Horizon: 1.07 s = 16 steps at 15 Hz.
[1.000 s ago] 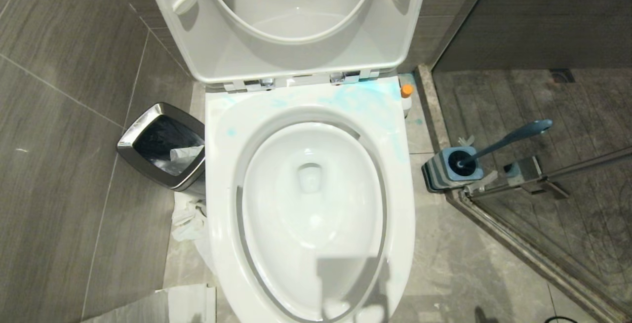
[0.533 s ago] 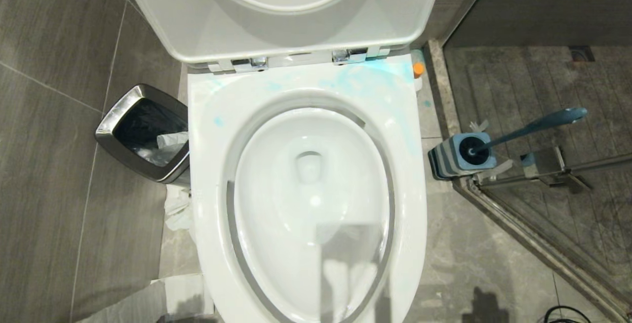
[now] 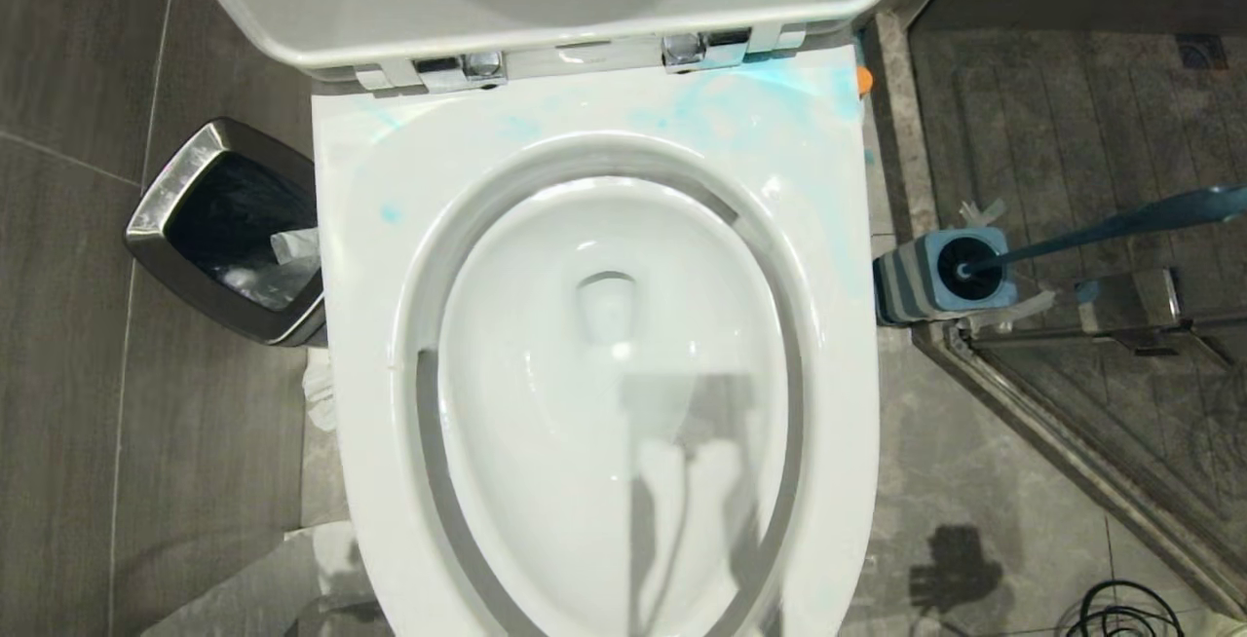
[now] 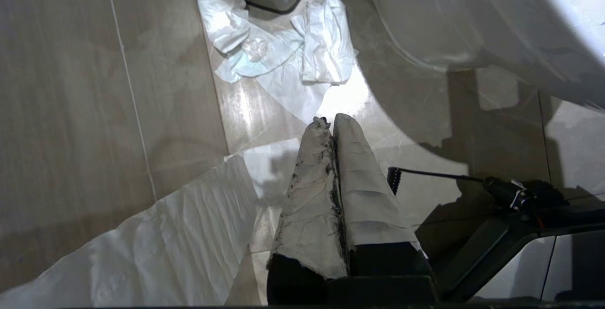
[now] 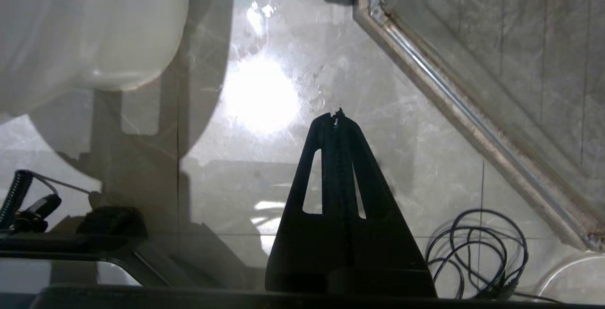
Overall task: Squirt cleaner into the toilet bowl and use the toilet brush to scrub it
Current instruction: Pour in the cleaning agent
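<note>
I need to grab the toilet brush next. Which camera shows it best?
The head view: the toilet brush stands in its holder right of the toilet, handle leaning right. The right wrist view catches only the holder's edge; the left wrist view shows neither.

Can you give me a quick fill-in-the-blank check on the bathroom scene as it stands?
1. The toilet brush stands in its holder on the toilet's ____ side.
2. The smears on the toilet rim near the hinges are ____ in colour.
3. The trash bin stands on the toilet's ____ side.
4. The left gripper and right gripper are both ____, holding nothing.

Missing words: right; blue; left; shut
</note>
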Motion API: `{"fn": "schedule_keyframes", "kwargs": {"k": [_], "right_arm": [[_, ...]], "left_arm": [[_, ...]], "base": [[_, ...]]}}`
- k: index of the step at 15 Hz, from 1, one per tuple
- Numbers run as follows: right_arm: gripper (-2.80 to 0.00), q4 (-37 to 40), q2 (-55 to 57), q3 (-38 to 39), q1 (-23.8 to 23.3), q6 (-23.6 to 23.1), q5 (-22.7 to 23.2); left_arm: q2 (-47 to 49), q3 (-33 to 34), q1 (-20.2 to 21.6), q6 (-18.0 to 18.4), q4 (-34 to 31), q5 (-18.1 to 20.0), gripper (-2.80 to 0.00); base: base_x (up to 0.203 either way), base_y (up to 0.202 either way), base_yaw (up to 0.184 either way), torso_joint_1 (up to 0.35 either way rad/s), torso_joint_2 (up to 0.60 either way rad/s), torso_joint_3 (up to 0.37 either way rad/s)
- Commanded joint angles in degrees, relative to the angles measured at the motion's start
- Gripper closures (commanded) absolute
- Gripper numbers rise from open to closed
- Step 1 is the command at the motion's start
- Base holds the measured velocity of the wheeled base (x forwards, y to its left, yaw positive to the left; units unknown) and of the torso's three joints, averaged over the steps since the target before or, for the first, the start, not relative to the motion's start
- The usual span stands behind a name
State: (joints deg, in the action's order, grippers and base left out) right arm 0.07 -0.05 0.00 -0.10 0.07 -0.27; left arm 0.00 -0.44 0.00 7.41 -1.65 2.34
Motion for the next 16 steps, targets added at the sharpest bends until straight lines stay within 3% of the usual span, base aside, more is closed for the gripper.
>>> {"fn": "schedule_keyframes", "kwargs": {"k": [1,16], "right_arm": [[0.0,0.01,0.05,0.0,0.01,0.01,0.0],[0.0,0.01,0.05,0.0,0.01,0.01,0.0]], "left_arm": [[0.09,0.0,0.0,0.06,0.0,0.03,0.0],[0.02,0.0,0.0,0.06,0.06,0.03,0.0]], "base": [[0.0,0.0,0.0,0.004,0.0,-0.2],[0.0,0.0,0.0,0.004,0.0,-0.112]]}}
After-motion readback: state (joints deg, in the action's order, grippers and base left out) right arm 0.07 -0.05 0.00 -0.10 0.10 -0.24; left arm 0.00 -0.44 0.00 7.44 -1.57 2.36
